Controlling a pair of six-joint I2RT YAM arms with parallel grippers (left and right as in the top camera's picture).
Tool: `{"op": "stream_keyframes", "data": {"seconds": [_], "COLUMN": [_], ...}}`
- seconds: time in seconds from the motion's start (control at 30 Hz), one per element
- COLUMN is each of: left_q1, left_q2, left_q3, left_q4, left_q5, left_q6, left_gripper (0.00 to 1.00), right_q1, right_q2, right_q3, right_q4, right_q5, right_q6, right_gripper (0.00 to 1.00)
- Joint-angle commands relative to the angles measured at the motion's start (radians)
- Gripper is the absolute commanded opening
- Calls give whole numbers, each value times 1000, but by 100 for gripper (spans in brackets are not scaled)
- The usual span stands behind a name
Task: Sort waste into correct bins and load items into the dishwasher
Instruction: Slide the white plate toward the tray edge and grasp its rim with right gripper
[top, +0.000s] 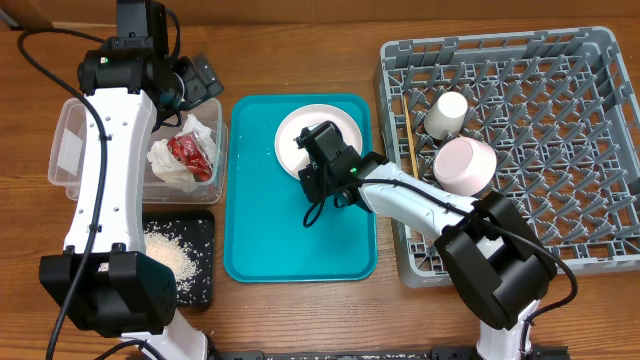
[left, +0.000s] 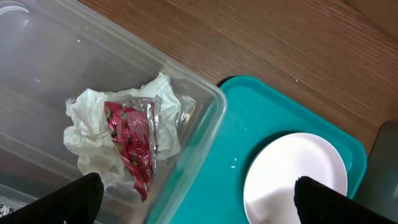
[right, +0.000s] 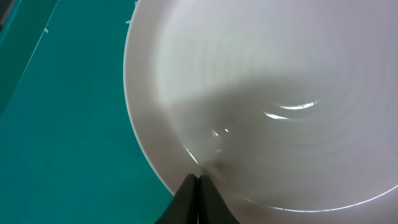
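- The right gripper (right: 198, 180) has its two fingers pressed together, the tips meeting right at the near rim of the pale pink plate (right: 280, 93). I cannot tell whether the rim is caught between them.
- The plate spreads ahead of those fingertips, lying flat on the teal serving tray (right: 62, 124), which shows to the fingers' left.
- Farther out on that hand's right stands the grey dish rack (top: 560, 60). In it are the cream cup (top: 447, 112) and the white-pink bowl (top: 465, 165), both near its side toward the gripper, and the chopsticks (top: 409, 140) along that edge.
- The left gripper (left: 199, 193) is spread wide with nothing between its fingers (left: 81, 196).
- Just beyond them the crumpled napkin (left: 93, 134) lies in the clear tub (left: 205, 106), with the red wrapper (left: 134, 143) on top of it.
- Behind that hand, along its arm, the black tray (top: 200, 270) holds the crumbs (top: 165, 255).
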Motion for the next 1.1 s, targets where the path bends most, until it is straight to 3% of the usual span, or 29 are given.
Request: {"op": "stream_keyframes", "data": {"seconds": [0.0, 0.5, 0.87, 1.07], "left_q1": [-7, -8, -8, -8], "left_q2": [-14, -14, -14, -14], "left_q3": [14, 14, 14, 14], "left_q4": [4, 4, 4, 4], "left_q5": [4, 4, 4, 4], "left_q6": [11, 12, 12, 12], "left_gripper": [100, 100, 100, 100], "right_q1": [-1, -1, 7, 68], "right_q2": [8, 60, 58, 58], "right_q3": [17, 17, 18, 18], "right_q4": [5, 16, -51, -143], "right_q5": [-3, -75, -540, -581], "right_q6": [1, 2, 2, 1], "right_gripper": [4, 4, 4, 8]}}
